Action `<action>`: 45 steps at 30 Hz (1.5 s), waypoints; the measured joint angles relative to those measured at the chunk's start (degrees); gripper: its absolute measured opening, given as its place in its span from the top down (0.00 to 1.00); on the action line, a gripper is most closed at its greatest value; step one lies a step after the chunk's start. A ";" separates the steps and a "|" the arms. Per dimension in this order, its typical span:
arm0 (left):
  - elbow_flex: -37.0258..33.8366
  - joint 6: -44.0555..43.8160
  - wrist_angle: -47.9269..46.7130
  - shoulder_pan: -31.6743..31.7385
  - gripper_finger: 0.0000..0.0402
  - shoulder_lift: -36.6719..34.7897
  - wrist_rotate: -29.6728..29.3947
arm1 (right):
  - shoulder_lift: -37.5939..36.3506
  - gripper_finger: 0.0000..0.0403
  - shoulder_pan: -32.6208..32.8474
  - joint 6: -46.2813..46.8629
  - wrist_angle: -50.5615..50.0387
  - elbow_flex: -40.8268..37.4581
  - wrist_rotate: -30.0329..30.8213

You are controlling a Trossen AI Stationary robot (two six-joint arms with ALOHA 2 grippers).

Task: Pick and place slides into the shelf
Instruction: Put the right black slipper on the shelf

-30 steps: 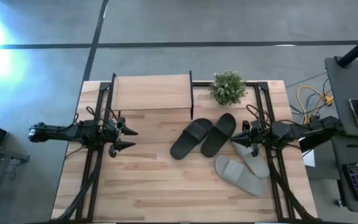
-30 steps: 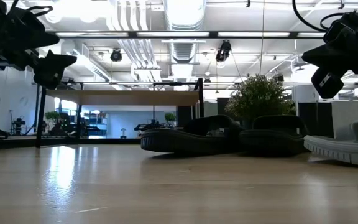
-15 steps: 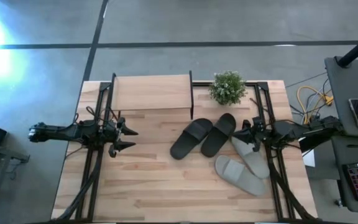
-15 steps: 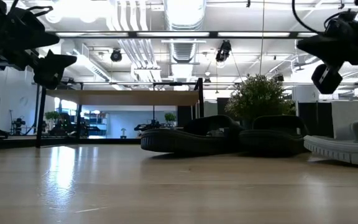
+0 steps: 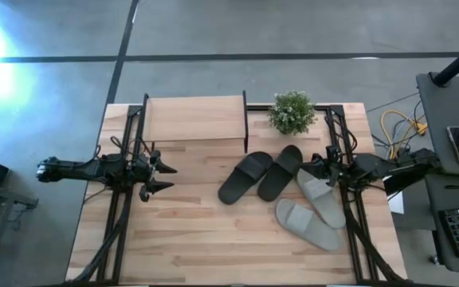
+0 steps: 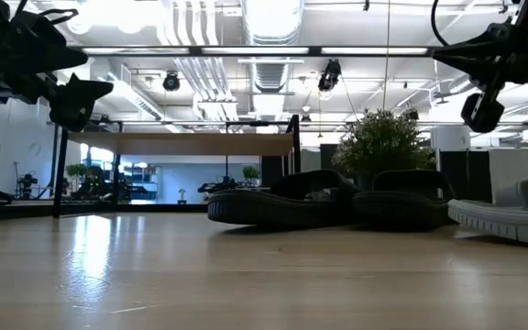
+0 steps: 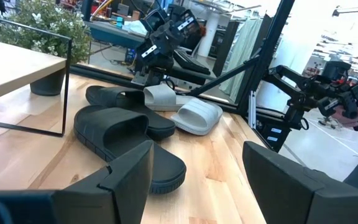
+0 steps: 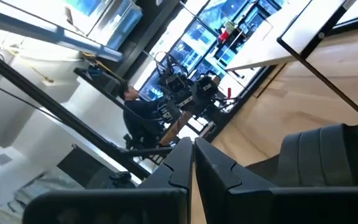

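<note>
Two black slides (image 5: 245, 178) (image 5: 281, 171) lie side by side on the table, soles down, right of centre; they also show in the left wrist view (image 7: 126, 134). Two light grey slides (image 5: 321, 199) (image 5: 305, 225) lie to their right. The shelf (image 5: 196, 118) stands at the far edge. My right gripper (image 5: 310, 165) hangs shut in the air above the far grey slide's end, well clear of it in the low view (image 6: 480, 110). My left gripper (image 5: 166, 176) hovers open over the table's left part, pointing at the slides.
A potted plant (image 5: 292, 112) stands at the far edge, right of the shelf and just behind the black slides. Black frame rails (image 5: 122, 215) run along both sides of the table. Bare wood (image 5: 213, 239) spreads across the near half. A desk with cables stands off the right side.
My right gripper has risen a little and moved slightly toward the far edge, turning about its wrist, with its fingers staying shut. The slides have not moved.
</note>
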 joint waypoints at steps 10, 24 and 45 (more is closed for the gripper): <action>0.00 -0.01 0.00 0.01 0.42 0.00 0.01 | 0.04 0.97 0.00 -0.02 -0.79 0.00 -0.04; -0.02 0.00 0.00 0.00 0.42 0.00 0.00 | 0.04 0.97 0.00 0.10 -0.28 -0.01 -0.04; 0.00 -3.41 10.40 0.00 0.42 0.04 -0.49 | 0.02 0.97 -0.02 12.23 7.46 -0.02 16.51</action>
